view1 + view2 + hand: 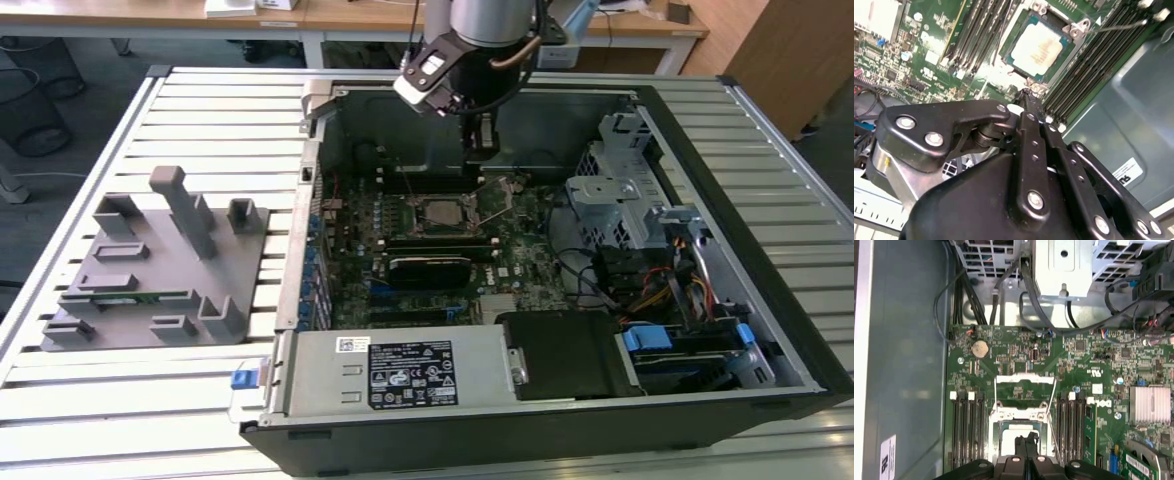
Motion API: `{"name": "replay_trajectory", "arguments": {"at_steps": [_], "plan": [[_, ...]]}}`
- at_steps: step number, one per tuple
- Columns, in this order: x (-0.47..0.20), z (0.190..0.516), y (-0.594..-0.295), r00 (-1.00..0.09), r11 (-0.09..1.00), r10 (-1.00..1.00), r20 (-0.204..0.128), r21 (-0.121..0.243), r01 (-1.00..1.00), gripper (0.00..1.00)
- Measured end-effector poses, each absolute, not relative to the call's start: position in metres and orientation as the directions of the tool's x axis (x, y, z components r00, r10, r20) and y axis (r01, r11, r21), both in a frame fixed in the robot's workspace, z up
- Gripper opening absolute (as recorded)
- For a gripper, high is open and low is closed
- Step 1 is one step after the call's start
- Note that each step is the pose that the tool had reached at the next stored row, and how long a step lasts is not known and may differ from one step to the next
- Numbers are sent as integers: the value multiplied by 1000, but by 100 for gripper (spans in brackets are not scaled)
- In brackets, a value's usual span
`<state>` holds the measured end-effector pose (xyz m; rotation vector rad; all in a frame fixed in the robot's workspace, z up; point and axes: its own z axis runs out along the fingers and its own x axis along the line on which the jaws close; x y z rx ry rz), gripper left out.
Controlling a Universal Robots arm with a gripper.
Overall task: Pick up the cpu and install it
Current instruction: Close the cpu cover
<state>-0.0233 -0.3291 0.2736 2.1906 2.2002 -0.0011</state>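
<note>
One cpu flat in its socket, silver top upward; jaws together, empty, over it

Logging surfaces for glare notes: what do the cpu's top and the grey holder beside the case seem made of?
The cpu: metal top, pale silver, soft sheen catching light. The grey holder: likely plastic, matte even grey without glints, though painted metal is possible.

cpu: silver-grey top, pale edge
motherboard: green
gripper: black
fixture block: plain grey
table: pale slatted stripes
</note>
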Motion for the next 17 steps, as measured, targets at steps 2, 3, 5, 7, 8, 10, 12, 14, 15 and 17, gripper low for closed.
{"name": "replay_trajectory", "arguments": {"at_steps": [2, 3, 5, 7, 8, 10, 12, 14, 15, 17], "plan": [[-20, 274, -329, -4, 5, 1000, -27, 25, 1000, 11], [-19, 274, -329, -4, 5, 1000, -27, 25, 1000, 11], [-16, 274, -329, -4, 5, 1000, -27, 25, 1000, 11], [-13, 274, -329, -4, 5, 1000, -27, 25, 1000, 11], [-12, 274, -329, -4, 5, 1000, -27, 26, 1000, 11], [-10, 274, -329, -4, 5, 1000, -27, 25, 1000, 11], [-7, 274, -329, -4, 5, 1000, -27, 25, 1000, 11], [-4, 274, -329, -4, 5, 1000, -27, 25, 1000, 11], [-2, 274, -329, -4, 5, 1000, -27, 25, 1000, 11], [1, 273, -329, -4, 5, 1000, -27, 25, 1000, 11]]}}
